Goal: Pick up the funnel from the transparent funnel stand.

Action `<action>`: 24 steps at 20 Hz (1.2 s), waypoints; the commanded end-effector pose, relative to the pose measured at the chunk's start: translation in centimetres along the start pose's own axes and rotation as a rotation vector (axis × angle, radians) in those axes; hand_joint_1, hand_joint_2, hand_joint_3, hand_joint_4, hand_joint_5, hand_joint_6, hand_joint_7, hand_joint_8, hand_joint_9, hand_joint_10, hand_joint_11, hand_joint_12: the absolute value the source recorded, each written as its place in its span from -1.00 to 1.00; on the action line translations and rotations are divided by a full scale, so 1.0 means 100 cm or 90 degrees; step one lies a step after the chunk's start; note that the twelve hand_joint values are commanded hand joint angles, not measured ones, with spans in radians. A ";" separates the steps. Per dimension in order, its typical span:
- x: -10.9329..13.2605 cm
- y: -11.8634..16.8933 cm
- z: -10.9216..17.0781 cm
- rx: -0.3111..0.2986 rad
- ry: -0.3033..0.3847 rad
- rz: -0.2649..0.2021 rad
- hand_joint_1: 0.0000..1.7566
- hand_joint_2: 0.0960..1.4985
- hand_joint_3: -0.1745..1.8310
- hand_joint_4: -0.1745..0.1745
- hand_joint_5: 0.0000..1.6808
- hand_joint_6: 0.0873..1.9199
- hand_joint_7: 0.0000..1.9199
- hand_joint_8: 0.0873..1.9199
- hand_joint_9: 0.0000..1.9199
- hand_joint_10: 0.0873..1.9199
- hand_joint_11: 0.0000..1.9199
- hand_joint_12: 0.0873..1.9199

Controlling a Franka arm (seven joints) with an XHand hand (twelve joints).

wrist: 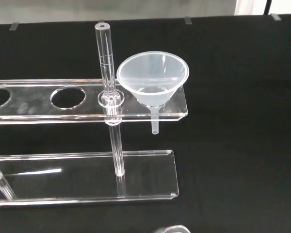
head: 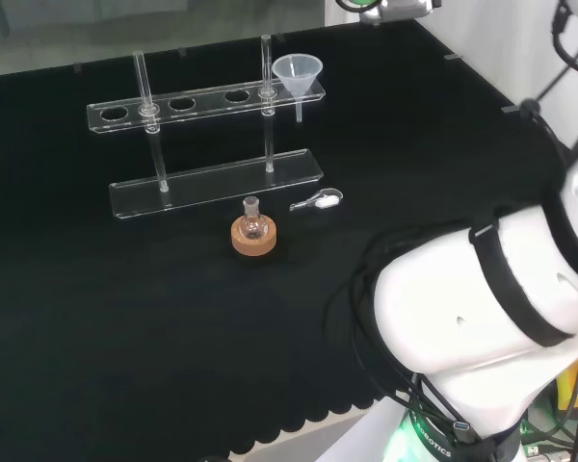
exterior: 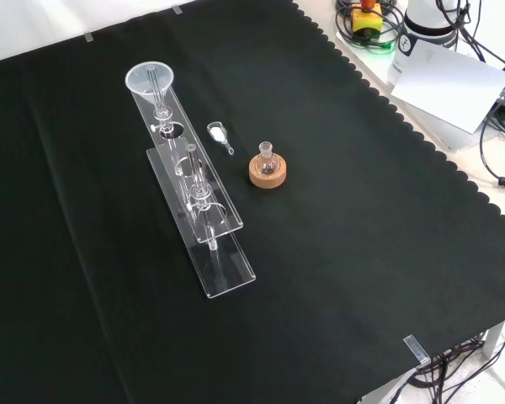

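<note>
The funnel (head: 297,72) sat upright in the end hole of the transparent funnel stand (head: 204,100), at the right end of the upper bar in the head view and at the far end in the front view, its stem hanging below the bar. From the wrist view the funnel lay close ahead, beside a clear upright post (wrist: 108,77). I could not tell whether the robot hand was open or closed. On the black surface (exterior: 337,252) near the stand stood a small flask (head: 253,219) on a cork ring (head: 254,238).
</note>
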State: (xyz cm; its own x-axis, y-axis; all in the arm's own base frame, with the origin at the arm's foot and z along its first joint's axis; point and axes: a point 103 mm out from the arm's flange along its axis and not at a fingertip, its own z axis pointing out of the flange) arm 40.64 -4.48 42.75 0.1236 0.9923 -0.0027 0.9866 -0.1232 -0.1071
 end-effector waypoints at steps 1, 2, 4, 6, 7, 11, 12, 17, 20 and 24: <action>-0.010 0.097 0.025 0.020 0.006 -0.038 -0.89 0.45 -0.49 -0.07 -0.76 -1.00 -0.93 -0.47 -0.74 -0.36 -0.75 0.38; -0.009 0.103 0.030 0.028 0.007 -0.042 -0.87 0.44 -0.50 -0.08 -0.77 -1.00 -0.93 -0.47 -0.74 -0.36 -0.75 0.39; -0.005 0.112 0.039 0.039 0.000 -0.048 -0.83 0.40 -0.51 -0.09 -0.77 -1.00 -0.92 -0.46 -0.73 -0.35 -0.76 0.39; -0.002 0.119 0.047 0.051 -0.005 -0.050 -0.80 0.37 -0.52 -0.09 -0.78 -1.00 -0.92 -0.45 -0.73 -0.34 -0.76 0.40; 0.000 0.123 0.050 0.057 -0.007 -0.050 -0.77 0.36 -0.52 -0.09 -0.78 -1.00 -0.92 -0.45 -0.73 -0.34 -0.76 0.40; 0.005 0.132 0.066 0.091 -0.026 -0.052 -0.67 0.28 -0.54 -0.07 -0.79 -1.00 -0.93 -0.43 -0.73 -0.33 -0.76 0.42; 0.005 0.134 0.069 0.098 -0.025 -0.052 -0.65 0.26 -0.55 -0.07 -0.79 -1.00 -0.93 -0.43 -0.73 -0.33 -0.76 0.43; 0.002 0.141 0.085 0.133 -0.028 -0.051 -0.53 0.15 -0.58 -0.04 -0.79 -1.00 -0.94 -0.42 -0.73 -0.32 -0.76 0.46; -0.002 0.145 0.093 0.165 -0.034 -0.049 -0.50 0.09 -0.59 -0.05 -0.81 -1.00 -0.95 -0.37 -0.75 -0.29 -0.75 0.50; -0.005 0.151 0.103 0.203 -0.046 -0.048 -0.45 0.02 -0.59 -0.06 -0.85 -1.00 -0.99 -0.38 -0.81 -0.25 -0.75 0.52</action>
State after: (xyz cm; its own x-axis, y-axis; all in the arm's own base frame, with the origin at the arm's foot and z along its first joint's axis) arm 54.10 -6.21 32.13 0.0404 0.9986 -0.0345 0.9381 -0.0498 -0.3428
